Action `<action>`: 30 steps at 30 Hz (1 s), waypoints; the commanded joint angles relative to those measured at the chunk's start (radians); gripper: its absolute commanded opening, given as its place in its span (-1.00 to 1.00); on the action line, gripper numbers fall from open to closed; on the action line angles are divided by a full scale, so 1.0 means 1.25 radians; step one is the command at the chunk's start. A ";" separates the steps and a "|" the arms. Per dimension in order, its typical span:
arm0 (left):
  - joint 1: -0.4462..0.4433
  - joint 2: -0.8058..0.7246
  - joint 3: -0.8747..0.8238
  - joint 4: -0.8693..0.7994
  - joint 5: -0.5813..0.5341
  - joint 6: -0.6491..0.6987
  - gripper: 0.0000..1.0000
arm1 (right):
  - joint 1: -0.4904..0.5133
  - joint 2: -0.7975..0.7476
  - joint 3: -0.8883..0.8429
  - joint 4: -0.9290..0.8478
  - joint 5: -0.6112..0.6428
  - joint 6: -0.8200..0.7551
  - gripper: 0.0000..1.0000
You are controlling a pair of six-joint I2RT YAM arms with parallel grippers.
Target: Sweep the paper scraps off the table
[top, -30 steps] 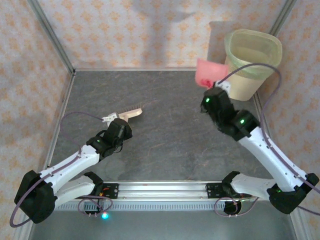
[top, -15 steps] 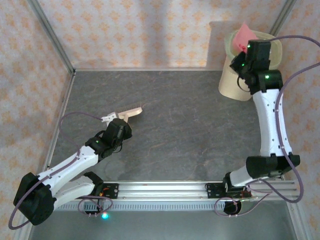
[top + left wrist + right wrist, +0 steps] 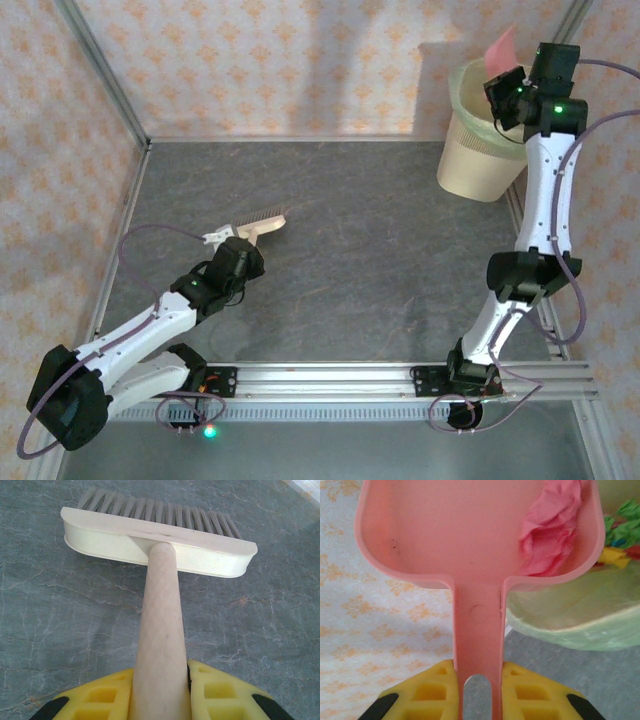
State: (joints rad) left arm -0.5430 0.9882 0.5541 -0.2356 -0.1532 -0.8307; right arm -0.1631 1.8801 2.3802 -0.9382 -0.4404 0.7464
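Right tool (image 3: pixel 479 680) clamped on dustpan (image 3: pixel 470 530) handle, above far-right bin (image 3: pixel 560 620). One pink scrap (image 3: pixel 550 530) sits in pan: tip steeper, mouth inside rim. Left tool (image 3: pixel 161 690) grips brush (image 3: pixel 155 545).

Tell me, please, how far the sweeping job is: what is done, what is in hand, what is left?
Done: the table looks swept, and coloured scraps lie in the bin. In hand: the right gripper, shut on the dustpan, tips it over the bin. Left: a pink wad sits in the pan and must fall out. The left gripper holds the brush.
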 commanded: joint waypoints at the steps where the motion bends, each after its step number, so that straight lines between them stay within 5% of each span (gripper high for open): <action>1: 0.001 -0.001 0.012 0.017 -0.012 0.004 -1.00 | -0.009 0.037 0.092 -0.038 -0.071 0.066 -1.00; 5: 0.001 0.000 0.014 0.015 -0.013 0.006 -1.00 | -0.013 0.126 0.281 -0.155 -0.054 0.048 -1.00; 9: 0.000 0.003 0.013 0.016 -0.014 0.006 -1.00 | -0.029 0.294 0.612 -0.309 -0.093 0.073 -1.00; 30: 0.001 0.025 0.019 0.022 -0.005 0.009 -1.00 | -0.062 0.341 0.633 -0.306 -0.213 0.139 -1.00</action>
State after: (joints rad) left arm -0.5430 1.0203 0.5541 -0.2352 -0.1387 -0.8299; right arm -0.2283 2.3013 3.1065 -1.3323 -0.6598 0.8906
